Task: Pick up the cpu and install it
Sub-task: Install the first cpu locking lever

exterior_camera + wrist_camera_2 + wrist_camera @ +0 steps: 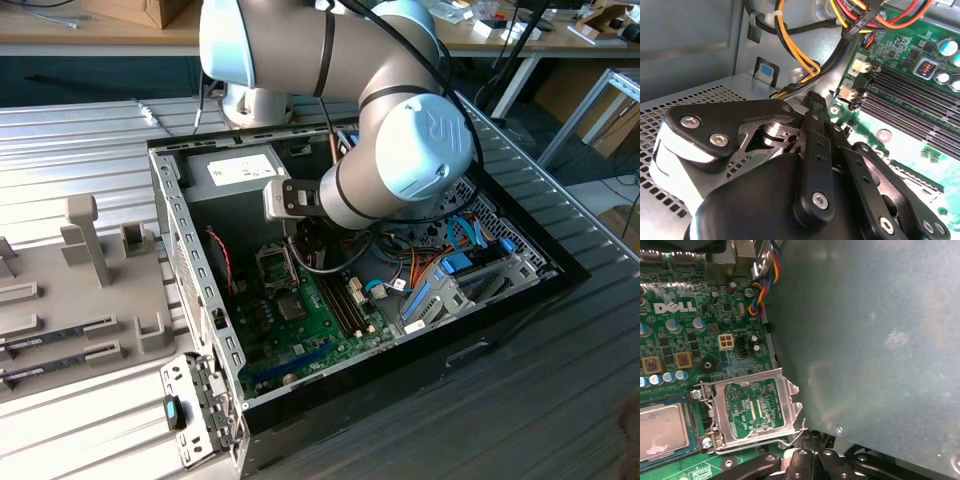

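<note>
At the exterior view's left, a grey tray holds memory sticks. To its right the open computer case holds the green motherboard. The cpu lies flat in its socket, silver top up, with the metal socket frame swung open just beside it. My gripper hangs low inside the case, close beside that frame; it is closed.

Your ribbed metal table fills most of the frame. Along the top edge runs a wooden workbench; at upper right, white desk legs and grey floor.
</note>
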Tool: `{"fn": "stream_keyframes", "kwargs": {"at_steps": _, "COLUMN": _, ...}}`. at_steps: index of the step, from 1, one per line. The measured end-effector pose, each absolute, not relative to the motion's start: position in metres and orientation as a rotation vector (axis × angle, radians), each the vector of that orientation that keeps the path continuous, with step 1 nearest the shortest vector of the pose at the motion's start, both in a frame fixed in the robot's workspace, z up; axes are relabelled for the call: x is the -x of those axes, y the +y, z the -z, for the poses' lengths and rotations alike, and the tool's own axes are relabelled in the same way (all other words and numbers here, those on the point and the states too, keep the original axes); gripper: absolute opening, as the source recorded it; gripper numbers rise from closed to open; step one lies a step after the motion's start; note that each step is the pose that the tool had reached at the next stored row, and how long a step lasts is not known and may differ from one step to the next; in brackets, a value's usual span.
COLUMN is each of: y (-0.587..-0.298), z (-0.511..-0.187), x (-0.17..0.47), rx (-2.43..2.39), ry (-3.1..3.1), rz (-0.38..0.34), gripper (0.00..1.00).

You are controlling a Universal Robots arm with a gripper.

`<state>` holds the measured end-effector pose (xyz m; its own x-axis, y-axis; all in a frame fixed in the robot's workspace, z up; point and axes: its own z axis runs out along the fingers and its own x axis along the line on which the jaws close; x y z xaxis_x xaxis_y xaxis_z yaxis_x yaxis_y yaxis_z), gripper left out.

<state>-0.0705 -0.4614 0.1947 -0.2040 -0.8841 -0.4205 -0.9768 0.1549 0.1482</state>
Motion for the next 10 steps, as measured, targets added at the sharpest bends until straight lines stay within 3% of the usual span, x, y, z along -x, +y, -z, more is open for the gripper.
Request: {"fn": "stream_keyframes", "kwargs": {"at_steps": 10, "y": -0.4618, "z": -0.2023, "x": 0.0705, "rx": 1.819, "ry": 2.202, "rz": -0.563, "gripper": 0.11}}
